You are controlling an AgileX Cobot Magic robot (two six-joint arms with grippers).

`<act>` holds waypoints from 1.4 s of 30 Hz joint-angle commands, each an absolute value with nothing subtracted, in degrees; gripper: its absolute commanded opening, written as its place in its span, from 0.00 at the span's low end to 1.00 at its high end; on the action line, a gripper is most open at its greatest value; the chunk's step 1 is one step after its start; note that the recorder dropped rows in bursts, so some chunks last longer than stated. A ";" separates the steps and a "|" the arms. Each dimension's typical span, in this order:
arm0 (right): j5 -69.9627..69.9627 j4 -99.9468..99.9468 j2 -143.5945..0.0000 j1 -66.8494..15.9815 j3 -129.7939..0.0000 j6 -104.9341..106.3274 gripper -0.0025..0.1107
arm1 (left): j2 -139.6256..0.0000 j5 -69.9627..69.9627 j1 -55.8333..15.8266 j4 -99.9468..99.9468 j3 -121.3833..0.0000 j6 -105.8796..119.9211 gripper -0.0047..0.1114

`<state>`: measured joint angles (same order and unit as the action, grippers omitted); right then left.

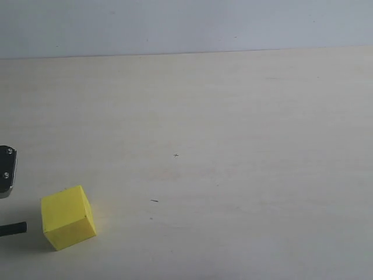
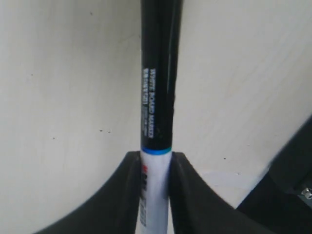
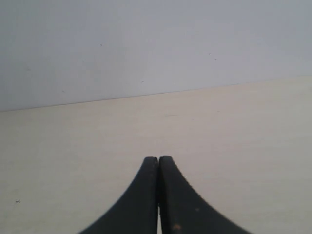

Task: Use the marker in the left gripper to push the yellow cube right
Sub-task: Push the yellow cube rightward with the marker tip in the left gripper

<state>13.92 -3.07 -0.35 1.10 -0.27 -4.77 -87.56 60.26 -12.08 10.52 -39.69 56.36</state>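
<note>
Left gripper, clamped on the marker, should set the tip low and mid-face on the yellow cube, then push steadily rightward.

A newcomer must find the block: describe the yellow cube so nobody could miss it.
Start at the pale table, near left in the exterior view. The yellow cube sits just right of the black-tipped marker. It alone is coloured.

exterior: raised, angled down across desk toward wall | left wrist: very close, sighting along marker from left gripper, desk behind | right wrist: low over desk, facing wall | shared: exterior and right wrist both see desk-wall edge
</note>
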 commanded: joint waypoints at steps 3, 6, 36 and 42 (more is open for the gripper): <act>13.72 -2.86 0.00 1.28 0.00 -4.60 0.02 | -88.86 58.97 -11.96 10.21 -39.39 56.72 0.04; 13.72 -2.86 0.00 1.28 0.00 -4.60 0.02 | -88.86 58.49 -11.96 9.74 -39.39 56.72 0.04; 13.70 -2.85 0.00 1.28 0.00 -4.60 0.02 | -91.88 58.48 -13.33 8.91 -44.53 60.29 0.04; 13.70 -2.85 0.00 1.28 0.00 -4.60 0.02 | -92.54 52.55 -18.36 5.44 -44.66 61.77 0.04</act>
